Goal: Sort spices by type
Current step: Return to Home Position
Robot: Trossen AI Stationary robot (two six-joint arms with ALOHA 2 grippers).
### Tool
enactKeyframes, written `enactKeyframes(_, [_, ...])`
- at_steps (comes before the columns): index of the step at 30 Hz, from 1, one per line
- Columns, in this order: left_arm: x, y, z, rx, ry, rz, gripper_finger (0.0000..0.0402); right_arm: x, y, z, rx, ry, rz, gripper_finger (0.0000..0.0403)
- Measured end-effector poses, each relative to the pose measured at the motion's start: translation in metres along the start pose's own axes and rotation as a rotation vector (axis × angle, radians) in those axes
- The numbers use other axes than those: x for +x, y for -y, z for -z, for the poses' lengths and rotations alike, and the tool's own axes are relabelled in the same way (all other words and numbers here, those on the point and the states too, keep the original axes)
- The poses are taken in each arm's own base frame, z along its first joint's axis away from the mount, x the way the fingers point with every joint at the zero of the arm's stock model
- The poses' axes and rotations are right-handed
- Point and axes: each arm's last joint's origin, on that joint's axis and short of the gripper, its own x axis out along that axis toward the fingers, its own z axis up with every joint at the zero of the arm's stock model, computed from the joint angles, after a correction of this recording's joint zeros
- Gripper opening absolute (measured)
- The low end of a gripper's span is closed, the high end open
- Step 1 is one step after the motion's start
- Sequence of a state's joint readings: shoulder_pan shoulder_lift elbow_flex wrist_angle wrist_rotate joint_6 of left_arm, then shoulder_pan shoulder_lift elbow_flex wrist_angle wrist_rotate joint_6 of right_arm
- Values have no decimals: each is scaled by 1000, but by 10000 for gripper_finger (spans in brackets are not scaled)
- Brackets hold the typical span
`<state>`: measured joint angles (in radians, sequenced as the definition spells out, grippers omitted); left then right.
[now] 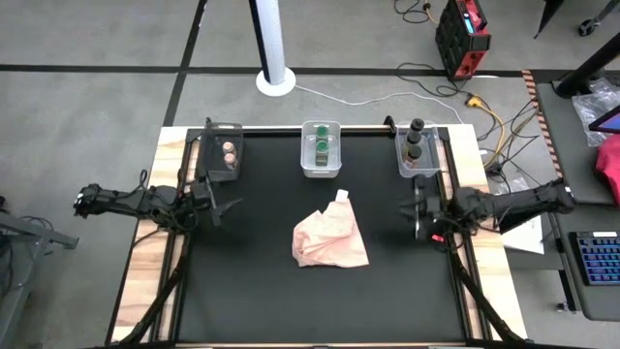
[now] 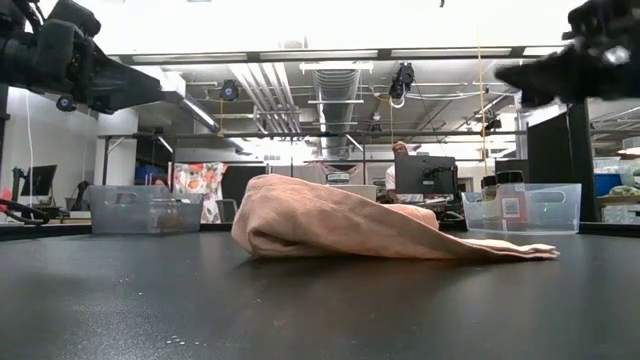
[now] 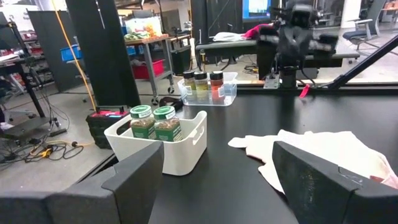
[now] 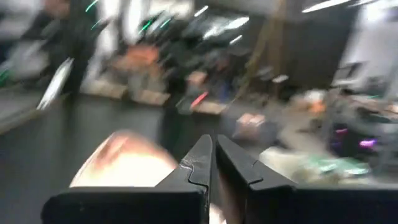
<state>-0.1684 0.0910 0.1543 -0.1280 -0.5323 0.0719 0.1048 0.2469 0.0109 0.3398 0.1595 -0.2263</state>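
A: What is sitting where?
B: Three bins are lining the far edge of the table [image 1: 291, 310], each holding upright jars. The tan-lid jars [image 1: 230, 152] are standing in the left bin [image 1: 238, 134], the green-lid jars [image 1: 321, 145] in the middle bin [image 1: 321, 174], and the dark-lid jars [image 1: 415, 139] in the right bin [image 1: 401, 167].
A: What is the left gripper [image 1: 224, 206] doing?
B: It is hovering near the table's left edge, just in front of the left bin. Its fingers [image 3: 134, 180] are spread wide apart and holding nothing.
A: And the right gripper [image 1: 418, 215]?
B: It is hanging near the right edge, in front of the right bin. Its fingers [image 4: 199, 158] are pressed together with nothing between them.
A: Is anything lying between the two?
B: A pink cloth [image 1: 329, 237] is lying crumpled near the table's middle, apart from the bins and both grippers.
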Motion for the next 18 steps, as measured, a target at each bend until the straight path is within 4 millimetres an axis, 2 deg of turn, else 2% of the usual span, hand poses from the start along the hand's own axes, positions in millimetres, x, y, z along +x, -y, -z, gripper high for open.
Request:
enactKeyframes(4, [0, 0, 0, -1, 1, 0, 284, -9, -2, 15, -16, -132, -129, 13])
enactKeyframes(9, [0, 0, 0, 0, -1, 0, 284, -16, 1, 6, 17, -17, -125, 13])
enactKeyframes(12, [1, 0, 0, 1, -2, -2, 284, -16, 1, 9, 4, -52, -136, 13])
enactKeyframes(18, [2, 1, 0, 5, -11, 1, 284, -16, 2, 10, 165, -64, -128, 13])
